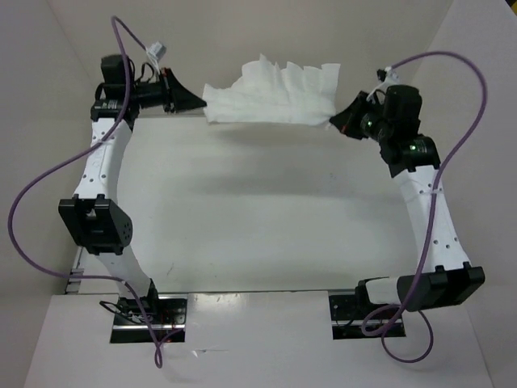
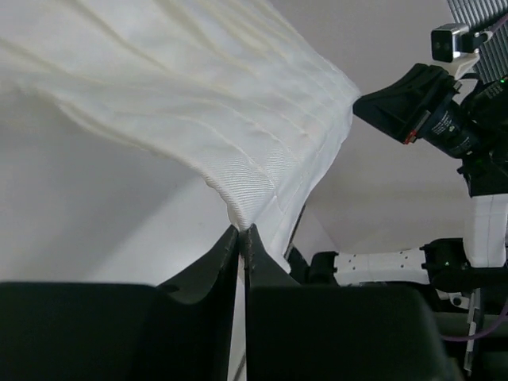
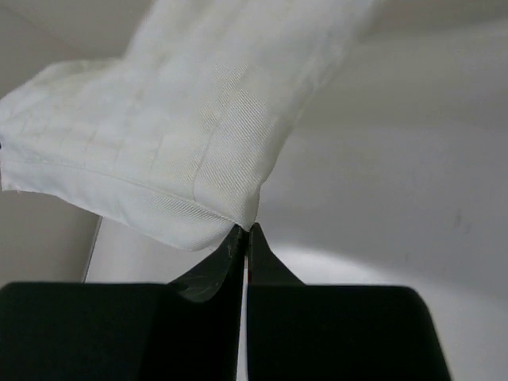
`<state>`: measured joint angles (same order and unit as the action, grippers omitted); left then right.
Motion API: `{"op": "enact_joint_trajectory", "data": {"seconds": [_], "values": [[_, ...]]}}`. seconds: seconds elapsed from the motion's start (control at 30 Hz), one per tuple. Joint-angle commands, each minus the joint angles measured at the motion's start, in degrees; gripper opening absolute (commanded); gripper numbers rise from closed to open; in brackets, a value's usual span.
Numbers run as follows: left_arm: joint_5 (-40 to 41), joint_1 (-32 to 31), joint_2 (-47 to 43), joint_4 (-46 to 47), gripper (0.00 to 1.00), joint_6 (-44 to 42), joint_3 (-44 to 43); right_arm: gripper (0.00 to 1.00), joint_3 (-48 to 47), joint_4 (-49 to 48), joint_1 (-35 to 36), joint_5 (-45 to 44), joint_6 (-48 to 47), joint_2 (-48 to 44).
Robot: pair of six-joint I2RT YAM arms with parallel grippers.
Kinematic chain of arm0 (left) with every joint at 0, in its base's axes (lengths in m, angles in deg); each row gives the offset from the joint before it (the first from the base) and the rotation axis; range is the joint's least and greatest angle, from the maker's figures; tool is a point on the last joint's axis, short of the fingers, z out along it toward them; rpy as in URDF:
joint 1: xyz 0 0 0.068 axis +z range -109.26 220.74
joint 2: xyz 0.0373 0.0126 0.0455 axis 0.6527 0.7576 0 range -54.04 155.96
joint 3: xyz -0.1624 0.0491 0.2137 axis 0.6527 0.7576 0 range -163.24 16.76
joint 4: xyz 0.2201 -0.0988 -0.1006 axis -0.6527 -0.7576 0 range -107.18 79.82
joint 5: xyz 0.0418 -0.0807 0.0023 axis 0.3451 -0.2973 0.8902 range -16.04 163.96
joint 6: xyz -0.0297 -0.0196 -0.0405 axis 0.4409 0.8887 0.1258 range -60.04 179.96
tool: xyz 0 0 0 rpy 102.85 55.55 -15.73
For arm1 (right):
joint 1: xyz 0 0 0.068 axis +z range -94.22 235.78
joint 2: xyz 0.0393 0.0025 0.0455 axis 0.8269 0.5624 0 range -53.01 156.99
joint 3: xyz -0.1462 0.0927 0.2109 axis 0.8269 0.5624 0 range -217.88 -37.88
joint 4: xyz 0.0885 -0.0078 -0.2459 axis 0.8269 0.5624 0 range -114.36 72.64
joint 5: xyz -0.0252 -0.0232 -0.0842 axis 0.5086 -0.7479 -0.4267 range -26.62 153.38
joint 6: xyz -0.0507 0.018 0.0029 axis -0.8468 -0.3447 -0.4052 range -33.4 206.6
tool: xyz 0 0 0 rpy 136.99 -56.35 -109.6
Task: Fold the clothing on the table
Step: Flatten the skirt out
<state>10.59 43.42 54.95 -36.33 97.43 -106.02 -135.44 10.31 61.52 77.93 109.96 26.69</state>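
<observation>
Left pincer (image 1: 200,103) and right pincer (image 1: 334,123) both pinch the cloth (image 1: 271,99)

Over the far side of the table (image 1: 258,218), the cloth hangs rippled between the two arms, lifted off the surface. Each pincer's jaws are pressed almost together on a hem corner, one at either end

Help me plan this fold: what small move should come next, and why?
Probably lower both arms together until the clothing settles onto the table. It hangs in the air at the far side, bunched in ripples, pinched at one end by the left fingers and at the other by the right fingers. Nothing lies flat to fold yet.
</observation>
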Motion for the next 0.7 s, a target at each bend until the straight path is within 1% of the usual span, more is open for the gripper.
{"op": "enact_joint_trajectory", "data": {"seconds": [0.0, 0.03, 0.07, 0.1, 0.13, 0.17, 0.2, 0.23, 0.27, 0.3, 0.33, 0.37, 0.4, 0.43, 0.47, 0.5, 0.57, 0.6, 0.63, 0.67], "values": [[7.1, 5.2, -0.5, 5.5, 0.10, -1.5, 26.3, 0.00, 17.9, 2.9, -4.6, -3.6, 1.2, -0.6], [7.8, 5.1, -1.2, 5.5, 0.14, -3.9, 31.0, 0.00, 22.2, 2.9, -3.6, -1.7, 3.0, -1.4], [9.0, 4.5, -1.8, 4.4, 0.16, -5.0, 35.3, 0.00, 29.9, 2.9, -1.8, 1.2, 3.9, -2.2], [9.9, 4.5, -2.5, 2.7, 0.18, -6.2, 43.5, 0.00, 33.1, 4.3, -0.5, 2.9, 4.4, -3.3], [9.9, 4.5, -2.6, 1.6, 0.27, -8.8, 47.3, 0.00, 38.3, 5.7, 1.0, 4.5, 5.8, -3.8], [9.3, 3.9, -4.2, 0.6, 0.35, -10.0, 51.2, 0.15, 40.3, 7.5, 3.6, 7.1, 6.6, -3.9], [9.3, 3.9, -5.2, -2.5, 0.39, -11.5, 54.7, 0.32, 42.0, 11.9, 4.5, 8.6, 6.6, -4.8], [8.6, 3.9, -6.5, -3.7, 0.41, -12.9, 61.5, 0.37, 43.1, 14.9, 5.2, 9.3, 6.6, -7.1], [8.6, 3.9, -9.6, -5.3, 0.43, -15.4, 64.4, 0.41, 43.6, 18.0, 5.2, 8.0, 6.6, -8.8], [8.6, 3.9, -11.5, -8.4, 0.49, -16.3, 66.9, 0.45, 42.5, 21.0, 5.2, 6.3, 7.1, -10.7], [9.3, 3.9, -14.9, -10.0, 0.52, -17.1, 70.6, 0.50, 38.2, 27.1, 4.6, 3.9, 7.1, -13.1], [9.3, 3.9, -16.6, -10.9, 0.52, -17.1, 72.1, 0.50, 35.4, 30.0, 4.6, 1.0, 7.1, -13.2], [10.3, 3.9, -17.8, -10.9, 0.52, -16.6, 73.1, 0.50, 32.5, 32.1, 3.2, -3.9, 6.5, -13.2], [11.2, 3.9, -18.5, -10.9, 0.52, -16.6, 73.1, 0.50, 28.2, 34.2, 3.1, -5.6, 6.5, -13.2], [13.0, 3.9, -18.6, -9.7, 0.52, -15.4, 73.1, 0.50, 26.7, 34.2, 2.5, -6.7, 6.5, -11.3], [14.0, 3.9, -17.6, -8.6, 0.52, -14.7, 71.2, 0.48, 26.0, 32.7, 2.5, -7.4, 6.5, -11.3], [12.0, 3.9, -14.1, -4.5, 0.49, -12.7, 68.3, 0.46, 26.0, 25.9, 2.5, -8.1, 8.1, -9.5], [11.1, 3.9, -12.8, -2.8, 0.49, -11.6, 64.7, 0.43, 26.6, 23.3, 2.5, -8.1, 8.7, -8.7], [9.6, 3.9, -10.2, -1.2, 0.48, -10.7, 62.9, 0.40, 26.6, 18.9, 2.5, -8.8, 8.7, -7.6], [9.6, 3.2, -8.9, 1.6, 0.45, -9.9, 60.8, 0.38, 26.6, 16.7, 2.5, -8.8, 9.5, -5.4]]}}
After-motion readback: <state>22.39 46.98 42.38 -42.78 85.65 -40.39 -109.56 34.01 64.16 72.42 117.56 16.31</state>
